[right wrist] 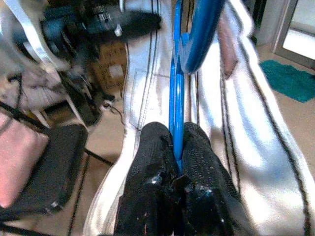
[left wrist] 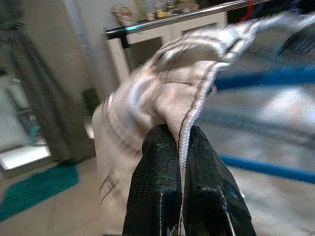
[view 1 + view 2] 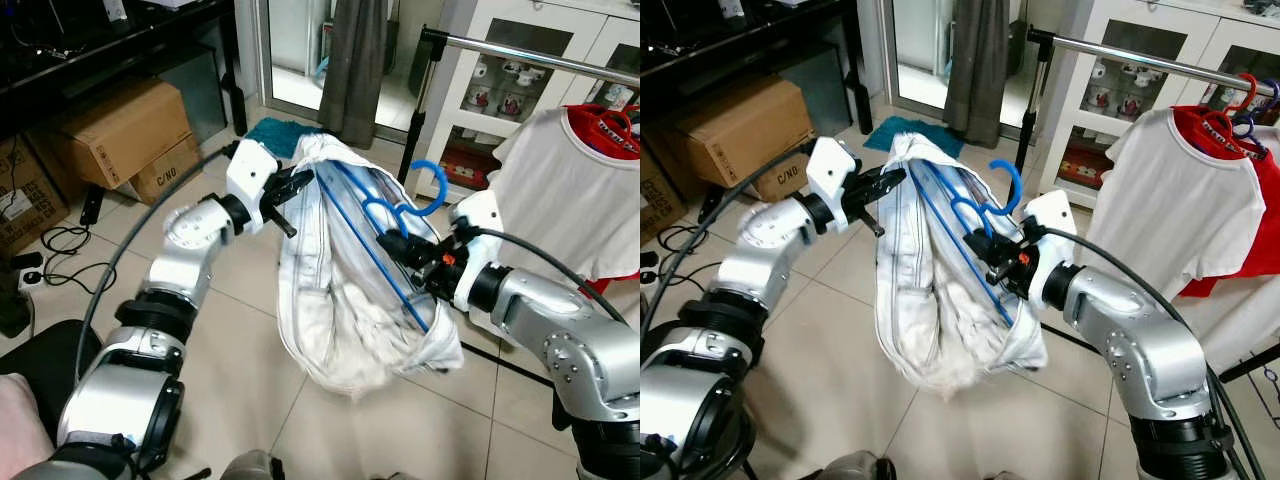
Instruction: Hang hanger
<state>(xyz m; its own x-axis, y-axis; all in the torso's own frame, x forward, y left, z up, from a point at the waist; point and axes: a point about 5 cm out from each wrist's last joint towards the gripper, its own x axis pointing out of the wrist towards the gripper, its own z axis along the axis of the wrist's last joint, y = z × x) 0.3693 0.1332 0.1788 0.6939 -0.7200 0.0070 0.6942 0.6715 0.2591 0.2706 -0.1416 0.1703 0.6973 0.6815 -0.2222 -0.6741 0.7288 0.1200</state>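
Note:
A blue hanger carries a white garment that droops between my two arms above the tiled floor. My right gripper is shut on the hanger's blue frame just below the hook. My left gripper is shut on the garment's upper left edge, holding the cloth up. The metal clothes rail runs across the upper right, above and behind the hanger's hook.
A white shirt on a red hanger hangs on the rail at right, with a white cabinet behind. Cardboard boxes and cables lie at left; a dark curtain and a teal mat beyond.

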